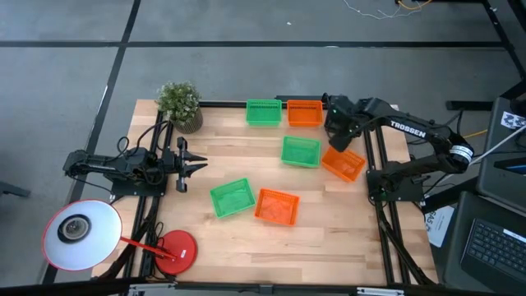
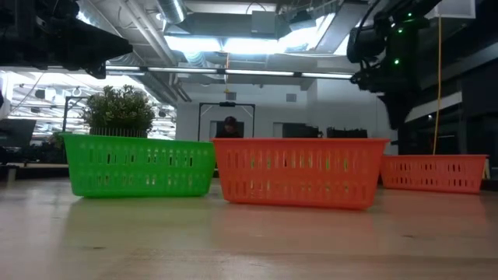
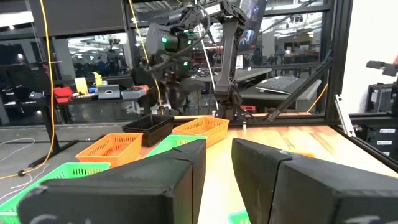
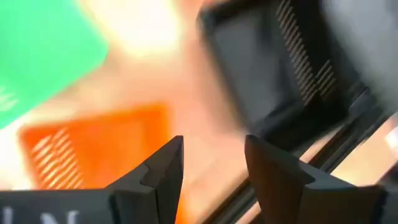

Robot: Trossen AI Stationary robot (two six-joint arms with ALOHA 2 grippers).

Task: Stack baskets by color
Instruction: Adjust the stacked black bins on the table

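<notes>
Three green baskets (image 1: 263,112) (image 1: 300,151) (image 1: 233,198) and three orange baskets (image 1: 304,113) (image 1: 343,163) (image 1: 276,205) stand apart on their bottoms on the wooden table. A black basket (image 3: 149,129) rests on the table at the far right, mostly hidden under my right arm in the high view. My right gripper (image 4: 213,149) hangs above it, pointing steeply down, open, with nothing between its fingers. My left gripper (image 1: 196,164) waits open at the table's left side, pointing level across the table.
A potted plant (image 1: 179,103) stands at the far left corner. A white lamp head (image 1: 80,234) and its red base (image 1: 175,251) sit at the near left. Bare wood lies along the near edge. A person shows in the room behind the table (image 2: 230,124).
</notes>
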